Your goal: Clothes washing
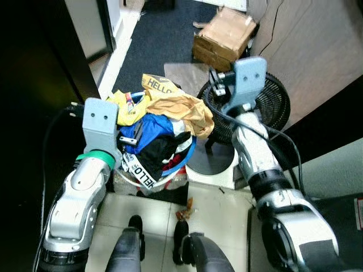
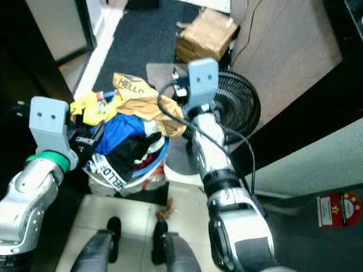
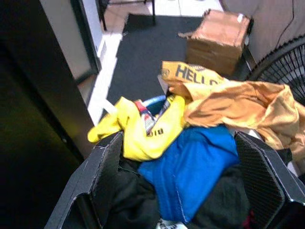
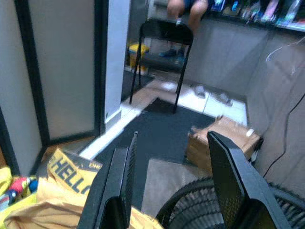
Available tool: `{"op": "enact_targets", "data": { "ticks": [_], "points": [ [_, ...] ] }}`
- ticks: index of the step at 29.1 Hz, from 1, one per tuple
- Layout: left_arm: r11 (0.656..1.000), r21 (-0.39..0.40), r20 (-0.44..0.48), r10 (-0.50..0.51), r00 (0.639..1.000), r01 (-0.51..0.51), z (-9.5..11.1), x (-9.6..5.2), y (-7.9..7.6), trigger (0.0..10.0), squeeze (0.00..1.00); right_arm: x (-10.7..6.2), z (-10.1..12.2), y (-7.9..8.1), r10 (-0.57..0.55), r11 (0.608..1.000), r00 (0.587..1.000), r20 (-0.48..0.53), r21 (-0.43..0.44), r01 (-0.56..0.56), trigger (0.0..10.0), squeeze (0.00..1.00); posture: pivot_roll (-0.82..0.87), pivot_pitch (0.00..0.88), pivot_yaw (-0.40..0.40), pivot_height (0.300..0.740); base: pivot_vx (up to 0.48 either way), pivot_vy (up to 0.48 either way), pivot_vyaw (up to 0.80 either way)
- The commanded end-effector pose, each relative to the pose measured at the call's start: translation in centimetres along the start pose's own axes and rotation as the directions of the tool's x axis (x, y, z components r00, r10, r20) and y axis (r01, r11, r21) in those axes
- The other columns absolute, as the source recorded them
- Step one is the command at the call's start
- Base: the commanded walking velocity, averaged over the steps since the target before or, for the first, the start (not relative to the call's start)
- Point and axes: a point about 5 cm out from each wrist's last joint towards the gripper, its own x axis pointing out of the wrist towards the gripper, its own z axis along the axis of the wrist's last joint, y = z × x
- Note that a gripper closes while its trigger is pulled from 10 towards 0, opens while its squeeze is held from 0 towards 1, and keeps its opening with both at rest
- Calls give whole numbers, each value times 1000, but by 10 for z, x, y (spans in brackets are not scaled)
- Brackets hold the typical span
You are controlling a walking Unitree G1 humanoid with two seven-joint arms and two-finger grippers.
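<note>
- I am standing over a heaped laundry basket (image 1: 148,177) on the floor, just ahead of my feet, with a black fan (image 1: 266,105) lying just right of it and a cardboard box (image 1: 224,38) farther off on the dark carpet (image 1: 159,39).
- The pile holds a yellow garment (image 3: 143,133) on the far left, an orange-tan one (image 3: 238,102) printed "HELLO" draped across the far right, a blue piece (image 3: 190,167) in the middle and black cloth (image 1: 156,153) below it.
- My left claw (image 3: 183,179) sits at the basket's near-left side with its fingers spread wide, either side of the blue and black clothes; nothing is pinched yet.
- My right claw (image 4: 174,181) hangs above the far-right edge of the pile, also spread apart and empty, pointing out over the fan and box.
- As I judge it, the step is getting hold of this load to carry it to the washer. To do it well I would bring the right claw down to the basket's right side opposite the left one, and lift level so the loose orange-tan garment does not slide onto the fan.
- The head views give me both arms and the basket's place; they show part of both claws' fingers beside the wrist blocks.
- The left wrist view shows the spread fingers and the layers of the pile.
- The right wrist view adds a black folding chair (image 4: 162,52) far off, with a person's legs (image 4: 183,9) behind it.
</note>
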Motion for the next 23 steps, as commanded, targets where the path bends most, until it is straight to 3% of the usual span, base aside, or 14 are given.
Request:
{"op": "enact_targets", "data": {
  "ticks": [1, 5, 7, 13, 15, 19, 23],
  "points": [
    [1000, 4, -21, -18, 1000, 18, -8, 1, -2, 10000, 0, -8, -2, -3, -3, 1000, 1000, -3, -3, 3, 10000, 0, 101, 137, -50, 740, 0, 0, 0],
    [999, 14, -10, -30, 999, 30, -11, 8, -2, 10000, 0, -21, -1, -4, 5, 1000, 1000, 4, -18, -5, 10000, 0, 42, 90, -40, 740, 0, 0, 0],
    [998, 23, -11, -51, 999, 51, -17, 13, -6, 10000, 0, -37, -6, -6, 2, 999, 1000, -15, -35, -3, 10000, 0, 29, 73, -30, 740, 0, 0, 0],
    [997, 29, -17, -66, 998, 66, -21, 15, -8, 10000, 0, -47, -13, -8, -10, 999, 999, -42, -41, 8, 10000, 0, 25, 61, -17, 740, 0, 0, 0],
    [997, 22, -23, -73, 997, 73, -26, 17, -6, 10000, 0, -64, -27, 0, -44, 999, 992, -115, 6, 45, 10000, 0, 22, 42, -3, 740, 0, 0, 0],
    [997, 22, -23, -73, 997, 73, -26, 17, -6, 10000, 0, -64, -27, 0, -44, 999, 992, -115, 6, 45, 10000, 0, 22, 42, -3, 740, 0, 0, 0],
    [998, 1, -11, -70, 997, 70, -27, 21, -8, 10000, 0, -68, -31, 13, -20, 999, 990, -142, 35, 25, 10000, 0, 23, 24, -14, 740, 0, 0, 0]
  ]
}}
